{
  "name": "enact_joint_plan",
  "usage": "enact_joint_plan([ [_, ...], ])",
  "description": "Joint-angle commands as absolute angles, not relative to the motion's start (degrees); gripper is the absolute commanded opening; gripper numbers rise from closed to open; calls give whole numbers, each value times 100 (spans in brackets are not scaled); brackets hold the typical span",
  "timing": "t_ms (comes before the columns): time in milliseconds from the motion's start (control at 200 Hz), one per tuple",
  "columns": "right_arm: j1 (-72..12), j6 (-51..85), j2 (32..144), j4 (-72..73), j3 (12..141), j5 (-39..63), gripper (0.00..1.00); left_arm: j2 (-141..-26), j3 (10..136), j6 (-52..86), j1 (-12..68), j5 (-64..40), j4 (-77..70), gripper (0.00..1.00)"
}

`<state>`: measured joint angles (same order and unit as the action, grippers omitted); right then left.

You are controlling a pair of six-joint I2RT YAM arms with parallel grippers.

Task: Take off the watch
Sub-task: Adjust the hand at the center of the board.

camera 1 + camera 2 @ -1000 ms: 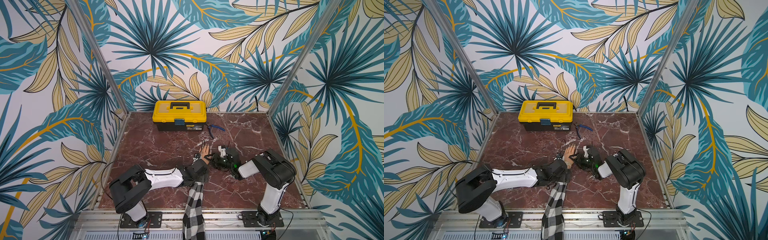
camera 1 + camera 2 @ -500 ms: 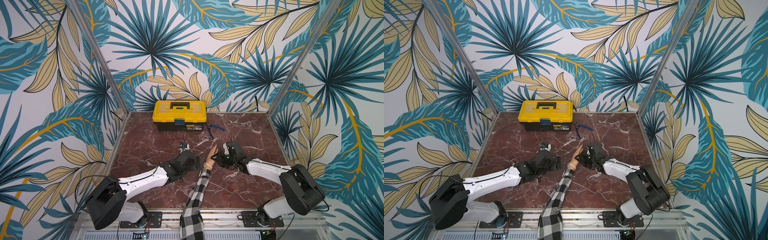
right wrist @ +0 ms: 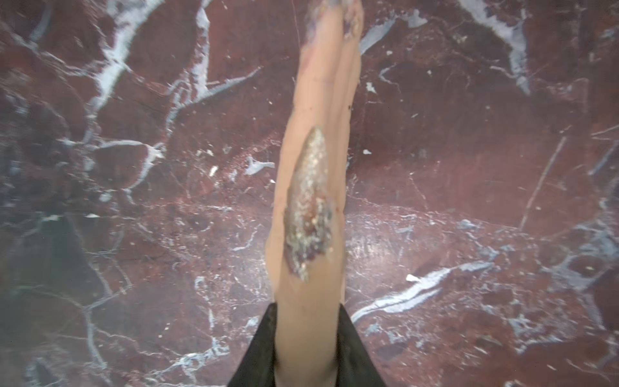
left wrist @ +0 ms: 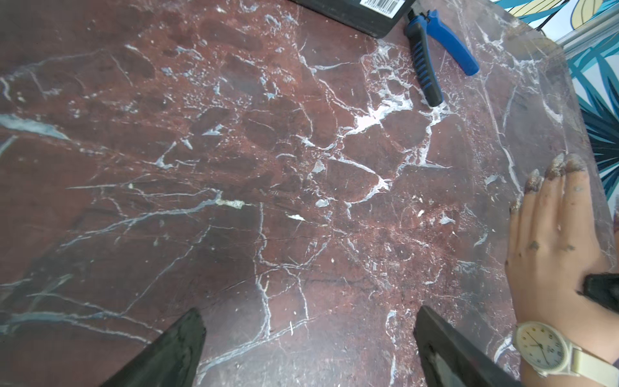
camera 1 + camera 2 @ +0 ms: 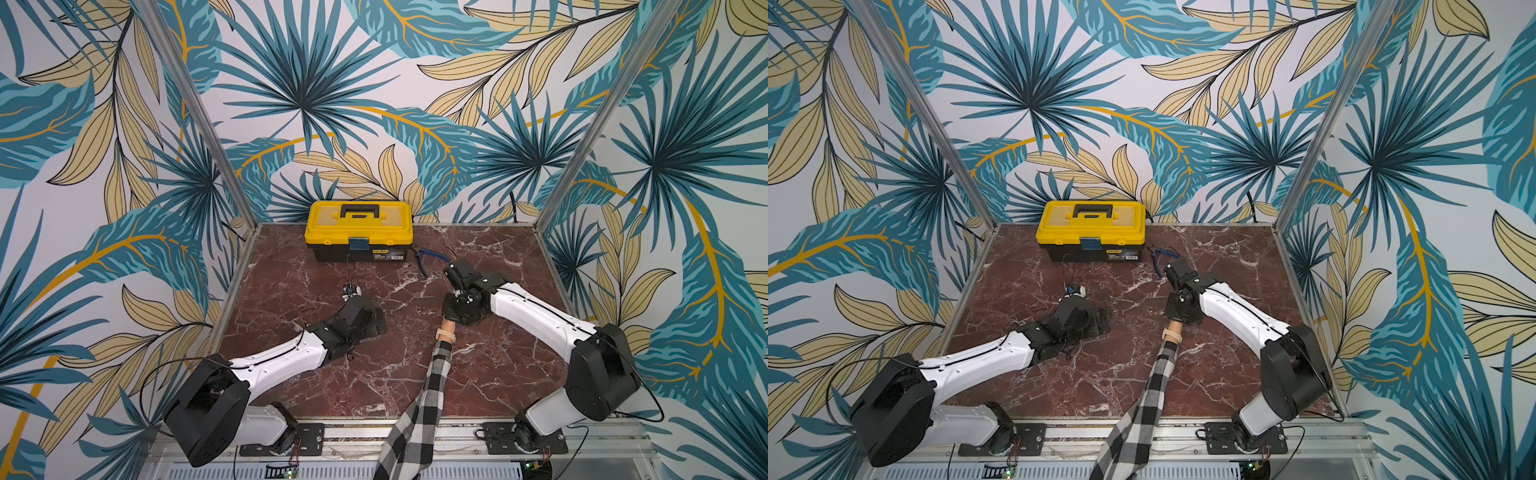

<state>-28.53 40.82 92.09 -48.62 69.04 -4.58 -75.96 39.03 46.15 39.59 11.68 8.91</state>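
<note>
Gripping the mannequin hand [image 3: 321, 100] from both sides, the right claw [image 3: 306, 313] steadies it, and the watch [image 4: 542, 346] sits on the wrist [image 4: 552, 311] between hand and plaid sleeve [image 5: 432, 386], its cream strap wrapped crosswise to the sleeve's length. The left claw [image 4: 310, 315], spread wide and empty over the desk [image 4: 234, 150], is the free one: the watch lies just beside its jaw on the right arm's side, nothing between, the yellow toolbox [image 5: 359, 224] and blue-handled pliers [image 4: 423, 67] well apart behind

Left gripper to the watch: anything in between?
Nothing visible. Only bare marble table lies between the open left gripper and the watch, worn on the mannequin hand. The right gripper grips that hand beyond the watch, off that path.
</note>
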Motion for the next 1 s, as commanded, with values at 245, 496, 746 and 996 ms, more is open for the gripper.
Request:
enact_joint_plan([
  [245,-3716,3885,10928,-6363,8612,-1656,26,-7498,3692,4526,3677,1246,916,99],
  [496,-4213,4145,12126,-6621,10045,-1574,34,-7370,3538,4577,3614,1283,920,99],
  [746,-4500,4323,12537,-6370,10892,-973,55,-7288,3452,4691,3588,1266,917,99],
  [996,-4487,4131,11785,-5667,10790,-649,69,-7189,3430,4628,3583,1095,914,99],
])
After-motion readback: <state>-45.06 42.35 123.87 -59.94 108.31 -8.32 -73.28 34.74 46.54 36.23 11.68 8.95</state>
